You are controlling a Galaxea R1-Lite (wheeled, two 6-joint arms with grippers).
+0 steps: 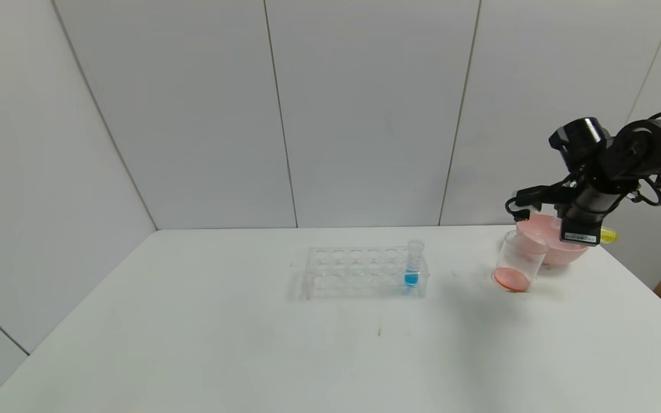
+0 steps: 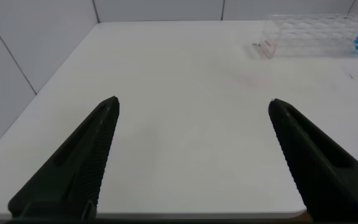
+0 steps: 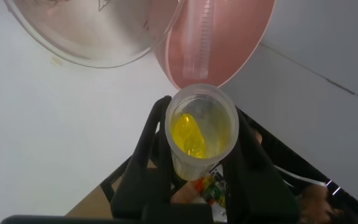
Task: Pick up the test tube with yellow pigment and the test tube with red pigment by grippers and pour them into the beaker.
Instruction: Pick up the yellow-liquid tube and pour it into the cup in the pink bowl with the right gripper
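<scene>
My right gripper [image 1: 594, 232] is shut on the test tube with yellow pigment [image 3: 201, 130], holding it above the table's far right, just beside the pink bowl. The tube's yellow end [image 1: 609, 235] shows past the wrist. In the right wrist view I look into the tube's open mouth and yellow liquid lies inside. The beaker [image 1: 517, 261] stands upright in front of the bowl, below and left of the gripper, with orange-red liquid in its bottom; its rim also shows in the right wrist view [image 3: 98, 31]. The test tube that held red pigment lies empty in the pink bowl. My left gripper [image 2: 194, 106] is open and empty over the table's near left.
A clear rack [image 1: 365, 272] stands mid-table with a blue-liquid tube [image 1: 412, 264] at its right end; both show in the left wrist view [image 2: 316, 34]. The pink bowl [image 1: 554, 246] sits at the far right near the table's edge. Grey wall panels stand behind.
</scene>
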